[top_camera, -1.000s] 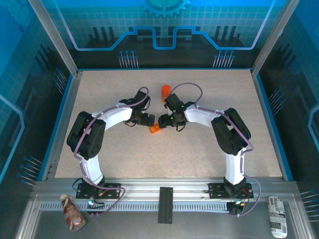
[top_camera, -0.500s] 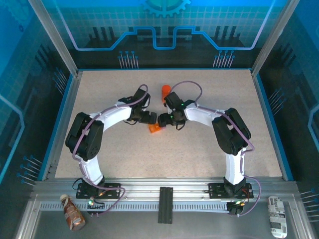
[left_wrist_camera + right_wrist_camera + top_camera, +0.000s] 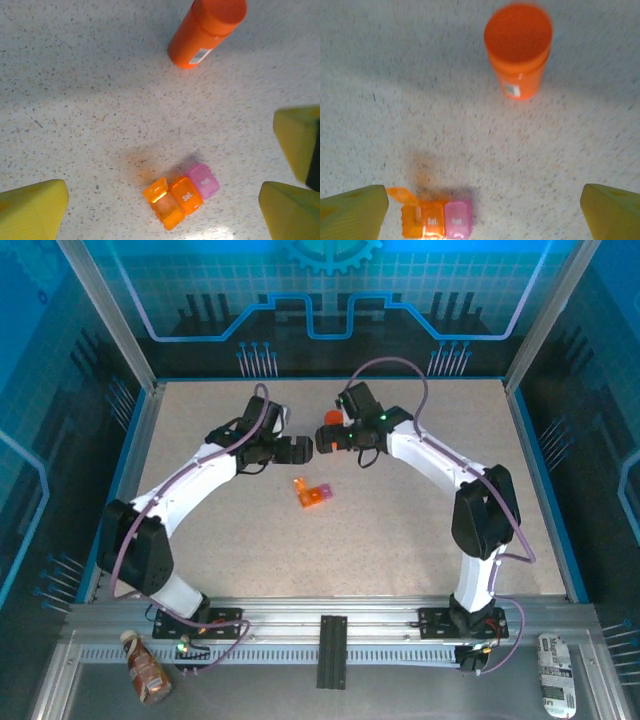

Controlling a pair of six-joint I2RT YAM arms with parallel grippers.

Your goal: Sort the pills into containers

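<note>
Top external view: so both arms have backed off since half a second ago. Back then the two grippers were huddled low right over the pill box (image 3: 313, 493), pretty much on top of it, and now the left gripper (image 3: 298, 450) and right gripper (image 3: 322, 440) sit higher up the table (image 3: 200, 540), toward the far side, tips facing each other and near the orange bottle (image 3: 331, 419). The box itself has barely shifted; it lies out in the open mid-table, nothing touching it, and you can now see its pink end section, which was covered before. In the left wrist view the yellow fingers (image 3: 31, 210) are spread wide with nothing between them, and the box (image 3: 181, 196) lies flat on the table below, its orange end lid (image 3: 156, 189) flipped up. Same story from the right wrist: fingers (image 3: 353, 212) wide apart, holding nothing, the box (image 3: 436, 219) low in the frame with that lid (image 3: 400, 194) standing up. The bottle (image 3: 518, 50) stands upright, white label showing, clearly apart from the box in both wrist views (image 3: 205, 32).
</note>
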